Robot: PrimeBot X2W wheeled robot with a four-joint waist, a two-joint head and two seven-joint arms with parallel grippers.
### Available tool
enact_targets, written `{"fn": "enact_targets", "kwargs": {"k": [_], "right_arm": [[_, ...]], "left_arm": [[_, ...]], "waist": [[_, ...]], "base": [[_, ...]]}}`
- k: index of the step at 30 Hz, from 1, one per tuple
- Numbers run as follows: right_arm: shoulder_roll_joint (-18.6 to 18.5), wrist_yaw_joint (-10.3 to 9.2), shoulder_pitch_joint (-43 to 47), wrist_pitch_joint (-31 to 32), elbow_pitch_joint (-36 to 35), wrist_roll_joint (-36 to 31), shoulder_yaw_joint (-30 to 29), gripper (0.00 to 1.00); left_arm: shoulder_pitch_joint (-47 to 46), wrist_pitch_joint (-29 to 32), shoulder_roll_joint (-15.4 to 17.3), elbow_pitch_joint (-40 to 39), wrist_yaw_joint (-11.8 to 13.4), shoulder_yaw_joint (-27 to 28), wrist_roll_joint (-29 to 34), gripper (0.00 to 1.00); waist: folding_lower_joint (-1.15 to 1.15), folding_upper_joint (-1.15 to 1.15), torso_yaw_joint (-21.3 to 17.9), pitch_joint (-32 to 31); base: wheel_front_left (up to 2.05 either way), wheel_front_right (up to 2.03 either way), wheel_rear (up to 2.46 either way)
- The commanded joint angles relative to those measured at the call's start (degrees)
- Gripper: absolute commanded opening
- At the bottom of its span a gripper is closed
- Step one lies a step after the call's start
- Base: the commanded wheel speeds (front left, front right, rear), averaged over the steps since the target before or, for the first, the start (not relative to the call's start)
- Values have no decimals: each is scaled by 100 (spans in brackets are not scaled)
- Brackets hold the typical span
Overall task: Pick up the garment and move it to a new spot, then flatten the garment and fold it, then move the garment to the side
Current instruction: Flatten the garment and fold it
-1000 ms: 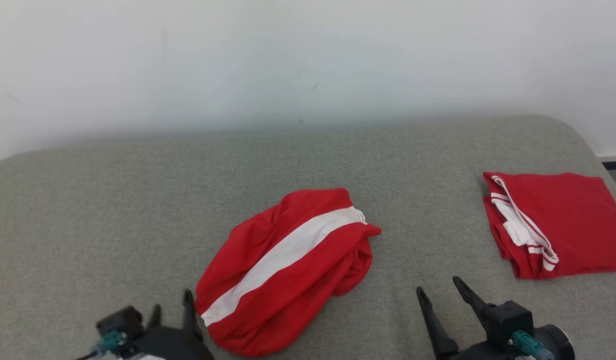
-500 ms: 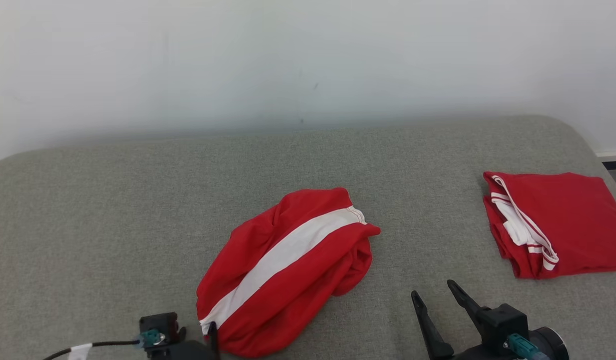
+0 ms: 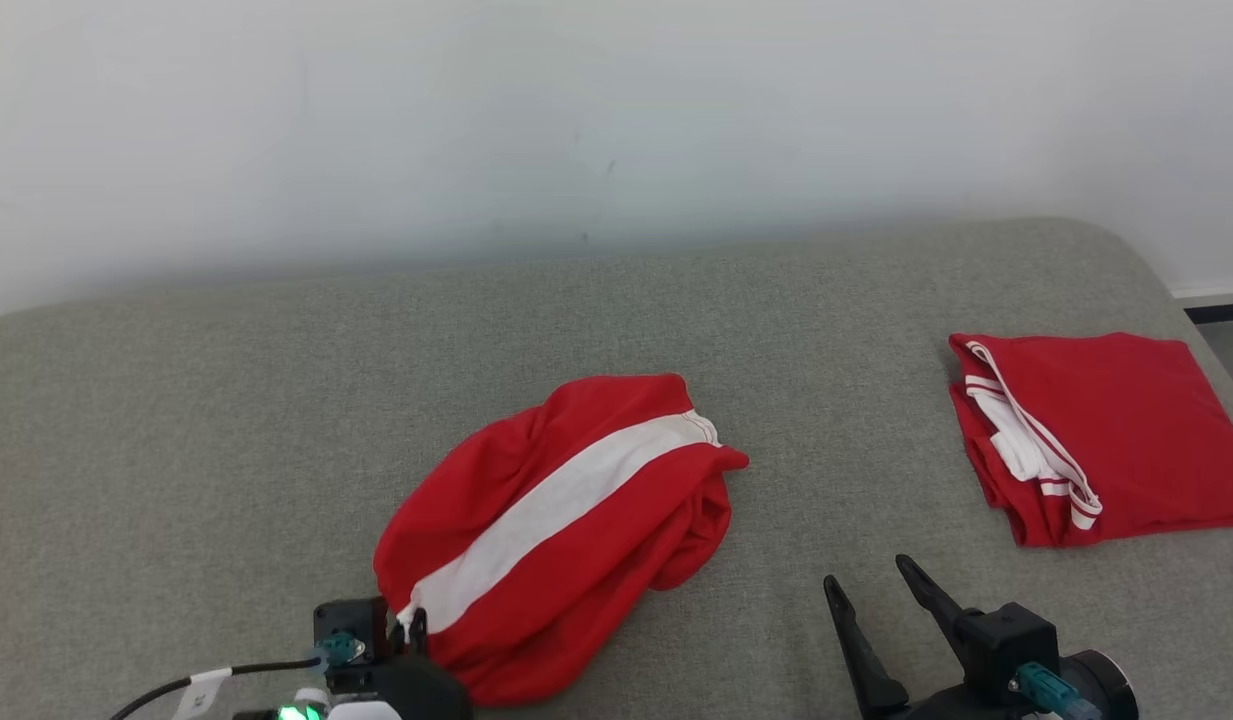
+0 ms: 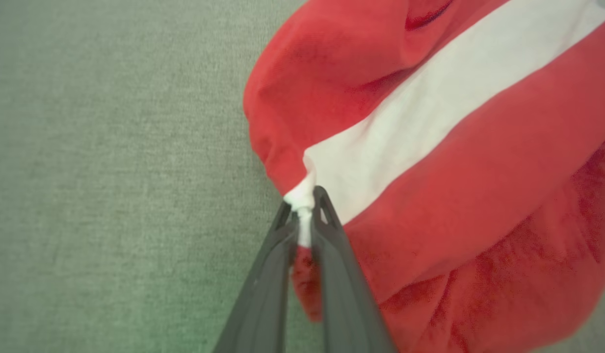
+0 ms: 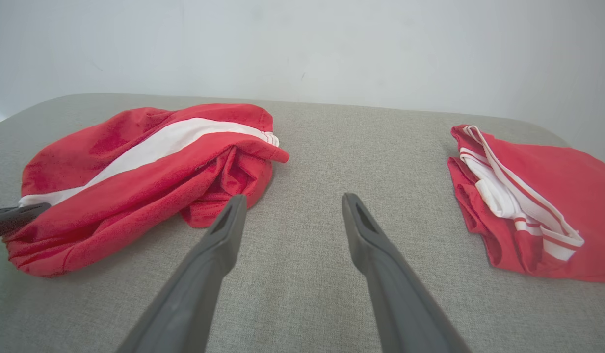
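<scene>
The garment [image 3: 556,530], red with one broad white stripe, lies crumpled in a rounded heap, lower centre of frame.

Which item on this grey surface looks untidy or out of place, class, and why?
The crumpled garment, red with a white stripe, lies bunched mid-surface, while the folded garment at the right is neat. The left end effector pinches the heap's white edge.

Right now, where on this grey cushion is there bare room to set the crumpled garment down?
Widest: the grey cushion left of the crumpled garment, back to the wall. A strip lies between it and the folded garment. Crowded: near edge, by the left gripper and right gripper.
</scene>
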Motion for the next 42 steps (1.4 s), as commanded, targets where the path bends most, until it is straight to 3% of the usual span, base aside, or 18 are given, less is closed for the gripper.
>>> {"fn": "enact_targets", "kwargs": {"k": [1, 5, 7, 8, 9, 15, 19, 23, 30, 33, 42], "right_arm": [[25, -15, 19, -23, 15, -5, -29, 100], [48, -15, 65, -31, 8, -17, -59, 100], [61, -15, 93, -34, 0, -30, -77, 100], [65, -15, 102, -38, 4, -27, -76, 100], [70, -15, 104, -44, 8, -26, -77, 100], [94, -15, 66, -61, 33, -24, -62, 100], [92, -15, 47, -62, 52, -26, -66, 100], [93, -15, 64, -77, 45, -39, -86, 100], [95, -15, 114, -62, 40, -26, -56, 100], [85, -15, 109, -57, 34, -17, -63, 100], [28, -15, 12, -28, 10, -19, -18, 100]], "left_arm": [[-159, -169, 118, -83, 112, -64, 241, 0], [-515, -337, 573, -198, 806, -650, 1362, 0], [-623, -309, 632, -362, 1110, -845, 1724, 0], [-653, -257, 683, -419, 1227, -922, 1866, 25], [-640, -149, 687, -462, 1254, -974, 1879, 100], [-336, 121, 235, -713, 493, -1321, 1501, 100], [-210, 148, 104, -743, 295, -1412, 1377, 100], [-191, 87, 134, -826, 450, -1276, 1290, 100], [81, 274, 783, -923, 955, -679, 1017, 100], [236, 397, 953, -977, 926, -593, 872, 100], [95, 537, 883, -821, 825, -671, 776, 100]], "waist": [[0, 0, 21, -26], [0, 0, 63, -67], [0, 0, 104, -87], [0, 0, 124, -94], [0, 0, 144, -98], [0, 0, 201, -105], [0, 0, 218, -111], [0, 0, 233, -123], [0, 0, 200, -123], [0, 0, 181, -104], [0, 0, 111, -34]], "base": [[0, 0, 0], [0, 0, 0], [0, 0, 0], [0, 0, 0], [0, 0, 0], [0, 0, 0], [0, 0, 0], [0, 0, 0], [0, 0, 0], [0, 0, 0], [0, 0, 0]]}}
